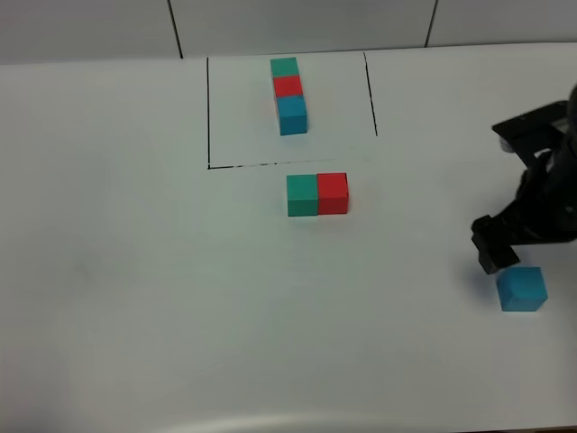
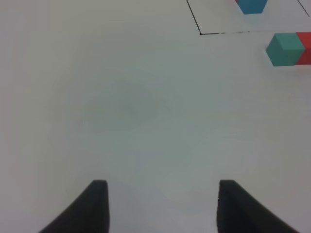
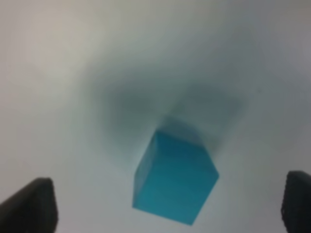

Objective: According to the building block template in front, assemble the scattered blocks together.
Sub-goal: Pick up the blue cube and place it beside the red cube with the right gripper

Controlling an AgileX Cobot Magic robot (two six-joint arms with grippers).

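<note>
The template [image 1: 289,95] is a green, red, blue row inside thin black lines at the far middle; its blue end shows in the left wrist view [image 2: 251,5]. Below it, the loose teal-green cube [image 1: 302,195] and red cube [image 1: 333,193] sit touching side by side; both show in the left wrist view [image 2: 285,49]. The loose blue cube [image 1: 522,289] lies alone at the right. My right gripper [image 1: 499,255] hovers just left of and above it, open; the right wrist view shows the blue cube [image 3: 176,177] between the spread fingers. My left gripper [image 2: 160,206] is open and empty.
The white table [image 1: 135,271] ends in a front edge at the bottom of the exterior view. A wall with dark seams runs along the far side.
</note>
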